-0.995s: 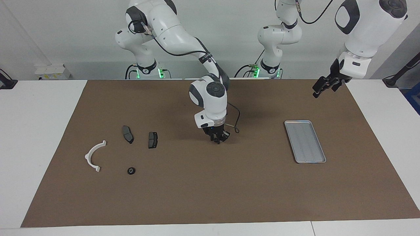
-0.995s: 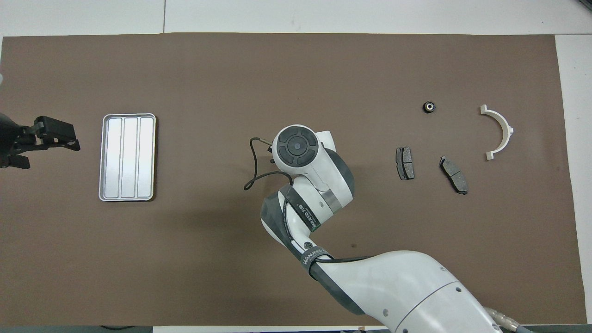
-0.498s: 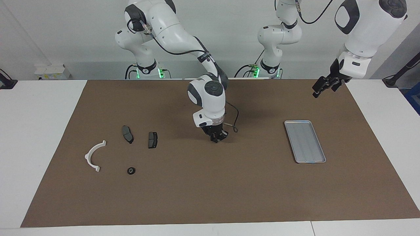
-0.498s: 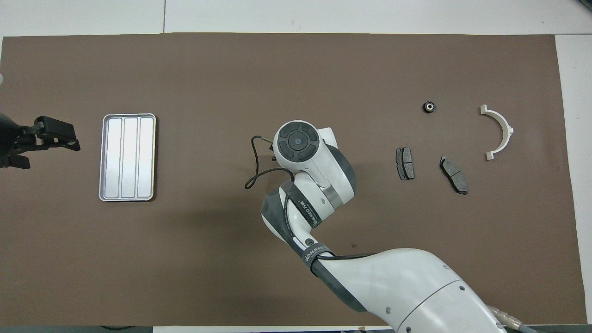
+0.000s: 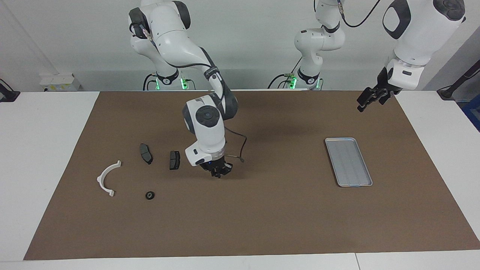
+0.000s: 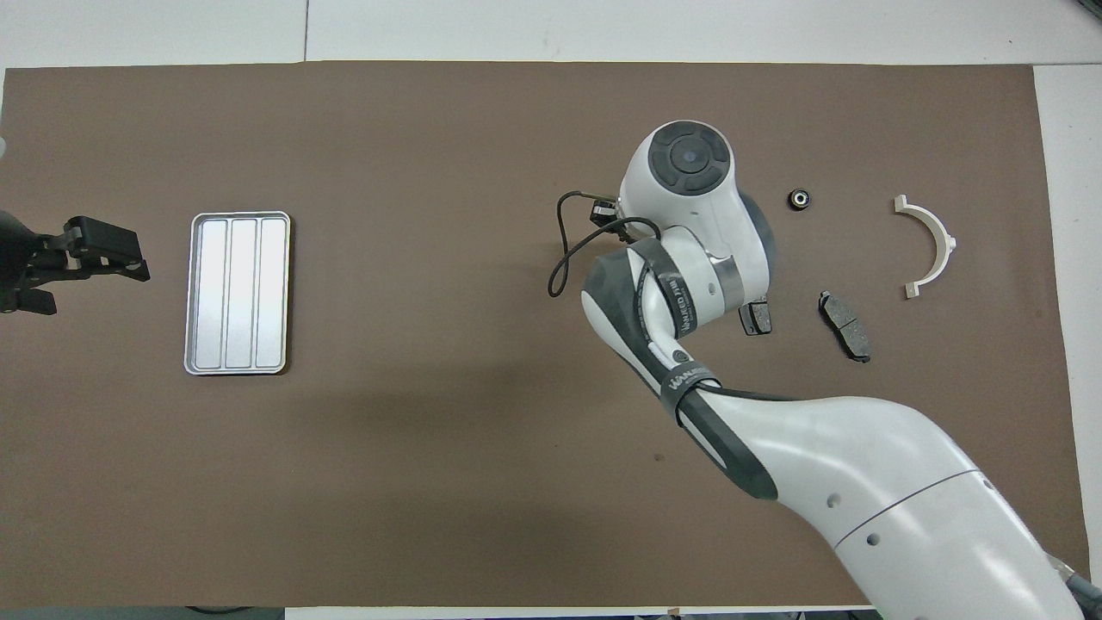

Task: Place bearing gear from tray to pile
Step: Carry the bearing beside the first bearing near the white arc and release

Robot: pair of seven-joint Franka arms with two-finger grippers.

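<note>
Facing view: right gripper low over the brown mat between the brake pads and the tray, finger gap and any load impossible to tell; left gripper waiting in the air at the left arm's end, opening likewise unreadable. Small black bearing gear flat on the mat beside the white bracket, farther from the robots than the pads. Overhead view: tray holding nothing, bearing gear well apart from it, near the bracket; right gripper hidden under its own wrist, left gripper beside the tray.

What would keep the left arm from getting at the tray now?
Probably nothing, so likely yes: the left gripper hangs near the tray with only bare mat between; the right gripper is off by a brake pad.
</note>
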